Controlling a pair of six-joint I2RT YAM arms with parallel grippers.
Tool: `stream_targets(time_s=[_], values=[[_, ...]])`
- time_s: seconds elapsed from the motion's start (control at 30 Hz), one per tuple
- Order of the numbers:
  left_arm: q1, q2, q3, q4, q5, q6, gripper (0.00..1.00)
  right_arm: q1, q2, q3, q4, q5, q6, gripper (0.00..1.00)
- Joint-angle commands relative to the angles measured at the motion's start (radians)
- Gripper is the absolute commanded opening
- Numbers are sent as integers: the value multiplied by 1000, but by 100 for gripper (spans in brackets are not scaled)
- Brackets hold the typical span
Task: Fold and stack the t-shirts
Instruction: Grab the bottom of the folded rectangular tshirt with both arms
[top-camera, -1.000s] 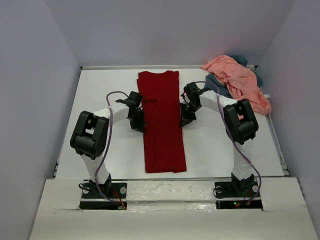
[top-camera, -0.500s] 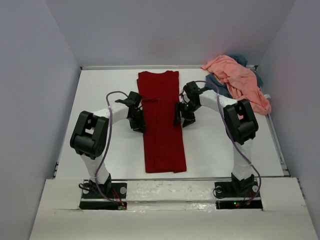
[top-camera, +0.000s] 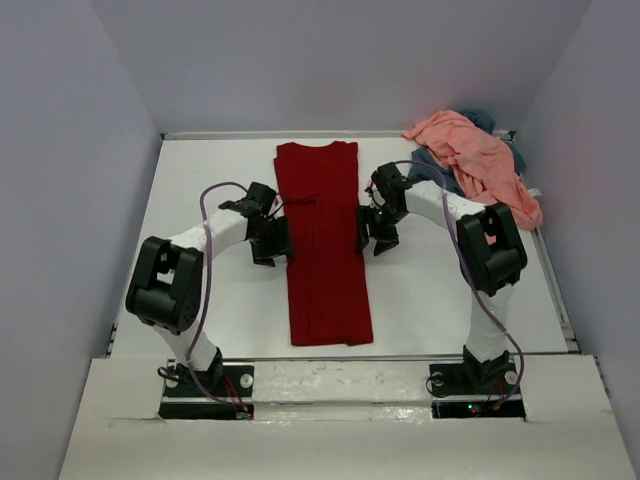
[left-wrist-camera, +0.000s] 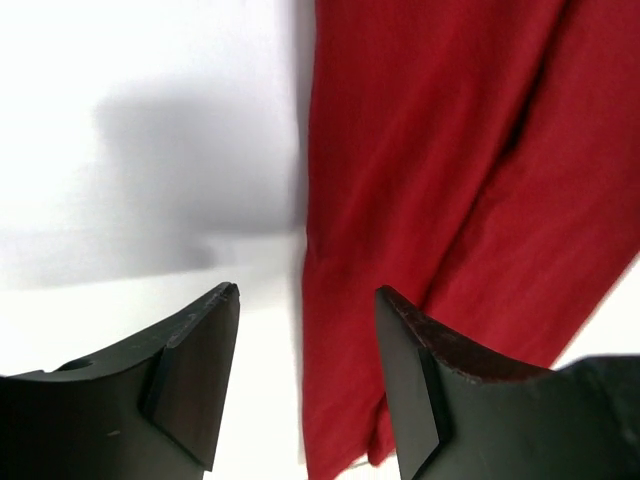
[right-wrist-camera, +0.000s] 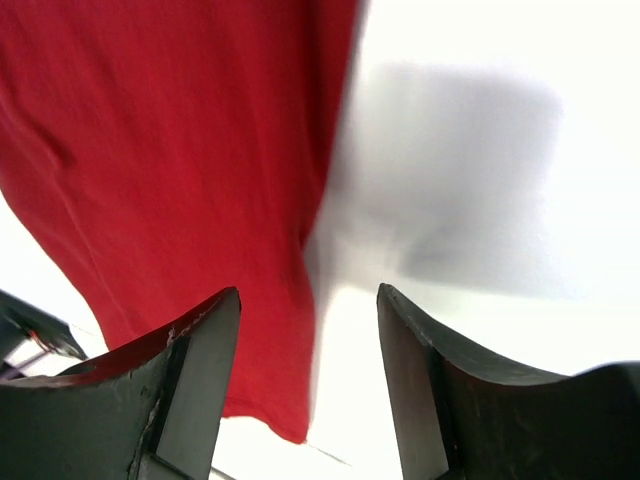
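The left pincer (top-camera: 272, 238) is hanging open just over the left side of the red shirt (top-camera: 325, 250). In the left wrist view, the left pincer (left-wrist-camera: 305, 295) is holding nothing, and the cloth's edge is lying right between its two fingers.

The red shirt is lying flat in the middle of the worktop (top-camera: 220, 300). It is folded into a long strip, reaching from near the far edge to near the near edge.

The right pincer (top-camera: 378, 232) is hanging open over the right side of the shirt. It is gripping nothing too.

The pink shirt (top-camera: 475, 160) and the blue-grey shirt (top-camera: 432, 168) are sitting in a messy heap at the far right corner.

Here is what I am worrying about. The cloth is lying very flat, so a pincer closing now may be pinching only air, or only the top layer. Then the folded sides may be falling open again. If a pincer is going down too hard, its fingers may be jamming into the worktop. If one arm is lifting sooner than the other, the strip may be twisting and the next fold may be coming out crooked. Also, the heap is lying close to the right arm, so a wide swing may be dragging it along.
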Motion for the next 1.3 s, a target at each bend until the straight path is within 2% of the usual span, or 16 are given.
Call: stream_targets(time_s=[0.0, 0.17, 0.3, 0.33, 0.63, 0.9, 1.27], values=[[5, -154, -49, -53, 48, -18, 66, 0, -161, -68, -53, 40, -23, 62], [-36, -276, -157, -70, 78, -68, 66, 36, -296, -205, -76, 80, -1, 60], [-123, -338, -215, -78, 62, -140, 66, 109, -403, -284, -73, 87, 63, 58], [-203, -356, -256, -69, 59, -204, 66, 172, -454, -340, -67, 89, 96, 58], [-409, -425, -419, 11, 50, -390, 66, 343, -549, -547, 35, 84, 271, 54], [-450, -487, -468, 0, 16, -453, 66, 380, -572, -629, 88, 90, 319, 52], [-452, -401, -411, -30, -20, -404, 66, 380, -494, -615, 123, 40, 295, 51]])
